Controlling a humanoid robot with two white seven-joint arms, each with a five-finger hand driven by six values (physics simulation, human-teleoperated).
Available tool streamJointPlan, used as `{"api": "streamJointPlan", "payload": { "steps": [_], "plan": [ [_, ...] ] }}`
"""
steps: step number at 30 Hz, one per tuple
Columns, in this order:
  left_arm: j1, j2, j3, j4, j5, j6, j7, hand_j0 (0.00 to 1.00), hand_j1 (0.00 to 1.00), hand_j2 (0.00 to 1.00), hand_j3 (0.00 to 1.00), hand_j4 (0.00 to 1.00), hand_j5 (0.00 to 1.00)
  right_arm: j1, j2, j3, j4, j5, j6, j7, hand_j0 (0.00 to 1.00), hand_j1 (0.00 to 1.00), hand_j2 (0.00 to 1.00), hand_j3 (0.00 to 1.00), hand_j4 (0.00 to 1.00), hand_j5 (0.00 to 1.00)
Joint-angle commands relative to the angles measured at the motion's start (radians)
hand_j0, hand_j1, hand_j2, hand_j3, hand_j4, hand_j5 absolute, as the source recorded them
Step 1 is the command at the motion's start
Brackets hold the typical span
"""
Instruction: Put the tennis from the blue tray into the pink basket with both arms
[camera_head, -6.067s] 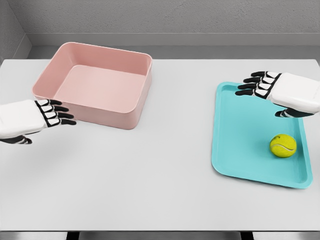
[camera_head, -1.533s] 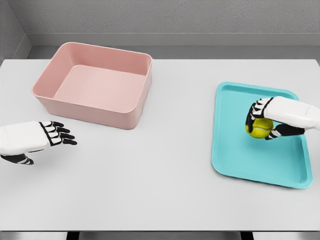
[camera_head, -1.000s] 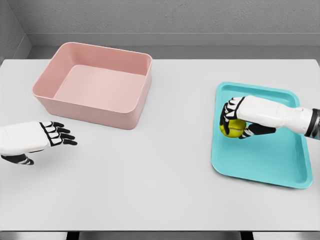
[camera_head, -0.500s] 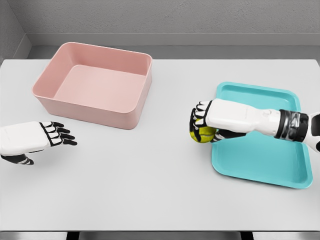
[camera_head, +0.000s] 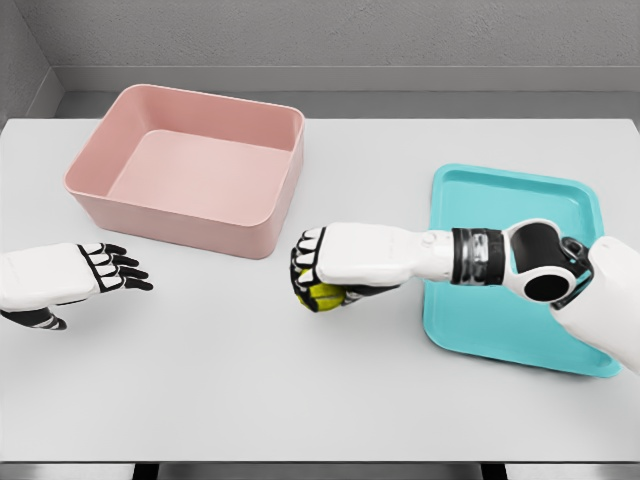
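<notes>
Tennis ball (camera_head: 322, 294) mostly hidden inside right robot hand (camera_head: 318, 268).

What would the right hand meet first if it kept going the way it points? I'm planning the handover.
The right hand, gripping the tennis ball, points left across bare table. The way looks free until the left hand, though depth is uncertain; the pink basket lies just behind that line.

A simulated test bench is shown rather than a lived-in room: a plain white table (camera_head: 320, 400) is set against a bare grey wall (camera_head: 330, 35), everything is rendered smooth and unmarked, and only a pink basket (camera_head: 190, 170) and blue tray (camera_head: 520, 330) are laid out.
</notes>
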Motion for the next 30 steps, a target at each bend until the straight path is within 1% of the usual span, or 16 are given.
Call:
{"api": "streamJointPlan", "payload": {
  "steps": [1, 5, 7, 11, 14, 16, 22, 23, 24, 25, 26, 30],
  "plan": [
    [0.0, 0.001, 0.0, 0.001, 0.004, 0.001, 0.001, 1.0, 1.0, 1.0, 1.0, 1.0, 1.0, -0.002, 0.05, 0.025, 0.037, -0.005, 0.003, 0.01, 0.29, 0.29, 0.29, 0.29, 0.29, 0.29],
    [0.0, 0.001, 0.0, 0.003, 0.006, 0.001, 0.001, 1.0, 1.0, 1.0, 1.0, 1.0, 1.0, -0.044, 0.11, 0.054, 0.127, 0.002, 0.003, 0.012, 0.29, 0.29, 0.29, 0.29, 0.29, 0.29],
    [0.0, 0.001, -0.001, 0.003, 0.006, 0.001, 0.001, 1.0, 1.0, 1.0, 1.0, 1.0, 1.0, -0.066, 0.136, 0.074, 0.161, 0.004, 0.003, 0.012, 0.29, 0.29, 0.29, 0.29, 0.29, 0.29],
    [-0.002, 0.003, 0.0, 0.003, 0.007, 0.001, 0.001, 1.0, 1.0, 1.0, 1.0, 1.0, 1.0, -0.075, 0.179, 0.114, 0.161, 0.039, 0.003, 0.012, 0.29, 0.29, 0.29, 0.29, 0.29, 0.29],
    [-0.002, 0.001, 0.0, 0.004, 0.007, 0.001, 0.001, 1.0, 1.0, 1.0, 1.0, 1.0, 1.0, -0.083, 0.202, 0.123, 0.158, 0.053, 0.003, 0.012, 0.29, 0.29, 0.29, 0.29, 0.29, 0.29],
    [-0.002, 0.001, 0.0, 0.004, 0.007, 0.001, 0.001, 1.0, 1.0, 1.0, 1.0, 1.0, 1.0, -0.095, 0.224, 0.149, 0.158, 0.055, 0.003, 0.012, 0.28, 0.28, 0.28, 0.28, 0.28, 0.28],
    [0.0, 0.001, 0.0, 0.009, 0.007, 0.001, 0.001, 1.0, 1.0, 1.0, 1.0, 1.0, 1.0, -0.115, 0.251, 0.162, 0.164, 0.059, 0.003, 0.012, 0.28, 0.28, 0.28, 0.28, 0.28, 0.28],
    [-0.002, 0.0, 0.0, 0.009, 0.007, 0.001, 0.001, 1.0, 1.0, 1.0, 1.0, 1.0, 1.0, -0.117, 0.257, 0.162, 0.168, 0.059, 0.003, 0.012, 0.29, 0.29, 0.29, 0.29, 0.29, 0.29],
    [-0.002, 0.0, 0.0, 0.009, 0.007, 0.001, 0.001, 1.0, 1.0, 1.0, 1.0, 1.0, 1.0, -0.12, 0.264, 0.162, 0.196, 0.059, 0.003, 0.012, 0.29, 0.29, 0.29, 0.29, 0.29, 0.29],
    [-0.002, 0.001, 0.0, 0.01, 0.007, 0.001, 0.001, 1.0, 1.0, 1.0, 1.0, 1.0, 1.0, -0.12, 0.274, 0.162, 0.208, 0.062, 0.003, 0.012, 0.29, 0.29, 0.29, 0.29, 0.29, 0.29],
    [-0.002, 0.001, 0.0, 0.01, 0.007, 0.001, 0.001, 1.0, 1.0, 1.0, 1.0, 1.0, 1.0, -0.121, 0.287, 0.165, 0.208, 0.067, 0.003, 0.013, 0.29, 0.29, 0.29, 0.29, 0.29, 0.29],
    [-0.002, 0.0, 0.0, 0.01, 0.007, 0.001, 0.001, 1.0, 1.0, 1.0, 1.0, 1.0, 1.0, -0.149, 0.33, 0.191, 0.265, 0.068, 0.003, 0.012, 0.29, 0.29, 0.29, 0.29, 0.29, 0.29]
  ]
}}
